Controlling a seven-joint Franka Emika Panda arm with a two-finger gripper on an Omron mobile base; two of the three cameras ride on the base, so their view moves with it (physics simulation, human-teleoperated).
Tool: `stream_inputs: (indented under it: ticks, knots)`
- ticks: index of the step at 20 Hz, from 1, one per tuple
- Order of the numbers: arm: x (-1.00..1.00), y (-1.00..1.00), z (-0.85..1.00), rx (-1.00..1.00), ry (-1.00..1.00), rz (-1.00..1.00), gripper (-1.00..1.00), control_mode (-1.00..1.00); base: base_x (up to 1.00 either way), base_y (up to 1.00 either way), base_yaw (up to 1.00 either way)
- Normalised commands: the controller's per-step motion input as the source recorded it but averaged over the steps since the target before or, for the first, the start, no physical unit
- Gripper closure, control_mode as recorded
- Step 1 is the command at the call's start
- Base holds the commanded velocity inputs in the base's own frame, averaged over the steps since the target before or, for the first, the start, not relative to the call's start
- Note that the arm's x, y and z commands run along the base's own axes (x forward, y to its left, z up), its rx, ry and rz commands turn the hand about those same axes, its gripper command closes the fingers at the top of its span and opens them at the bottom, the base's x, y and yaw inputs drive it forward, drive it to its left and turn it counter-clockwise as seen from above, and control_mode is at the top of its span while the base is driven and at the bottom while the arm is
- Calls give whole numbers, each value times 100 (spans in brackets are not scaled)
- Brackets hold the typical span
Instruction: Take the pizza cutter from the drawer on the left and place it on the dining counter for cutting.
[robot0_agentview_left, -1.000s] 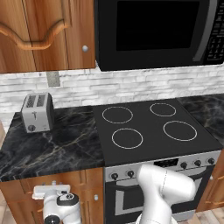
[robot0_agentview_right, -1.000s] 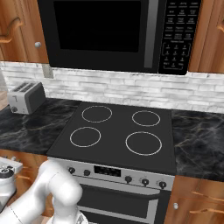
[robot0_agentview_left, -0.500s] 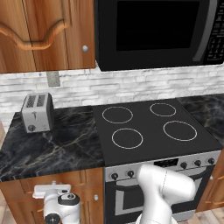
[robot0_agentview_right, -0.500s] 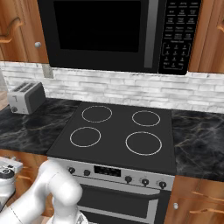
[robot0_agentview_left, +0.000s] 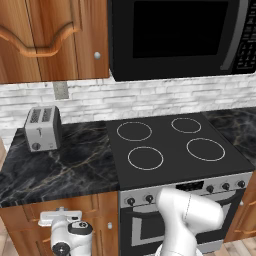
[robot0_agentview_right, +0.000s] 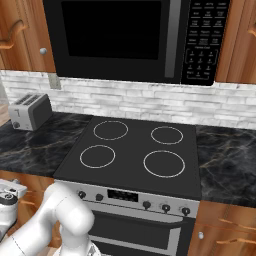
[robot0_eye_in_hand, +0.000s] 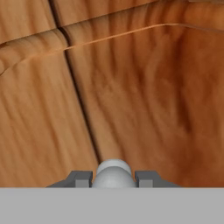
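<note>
In the hand view the gripper (robot0_eye_in_hand: 113, 178) is clamped on the round silver knob (robot0_eye_in_hand: 113, 174) of the drawer (robot0_eye_in_hand: 144, 100), one dark fingertip pressed to each side of it; the tips are cut off at the frame's lower edge. The drawer's panelled wooden front sits close up to the camera, and its inside cannot be seen, so the pizza cutter's place cannot be told. In the left base view the hand (robot0_agentview_left: 66, 234) sits low against the wooden cabinet front under the worktop (robot0_agentview_left: 65, 165), beside the oven (robot0_agentview_left: 190, 210), its fingers hidden behind its own body. The toaster (robot0_agentview_left: 42, 128) stands at the worktop's back left, beside the stovetop (robot0_agentview_left: 175, 150).
</note>
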Motion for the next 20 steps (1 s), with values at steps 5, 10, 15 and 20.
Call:
stream_inputs:
  ticks: [5,10,15,20]
  knots:
    - [-37,0,0,0,0,0,100,-100,0,0,0]
    - [-70,0,0,0,0,0,100,-100,0,0,0]
    - [-70,0,0,0,0,0,100,-100,0,0,0]
    - [-69,0,-3,0,3,0,100,-100,0,0,0]
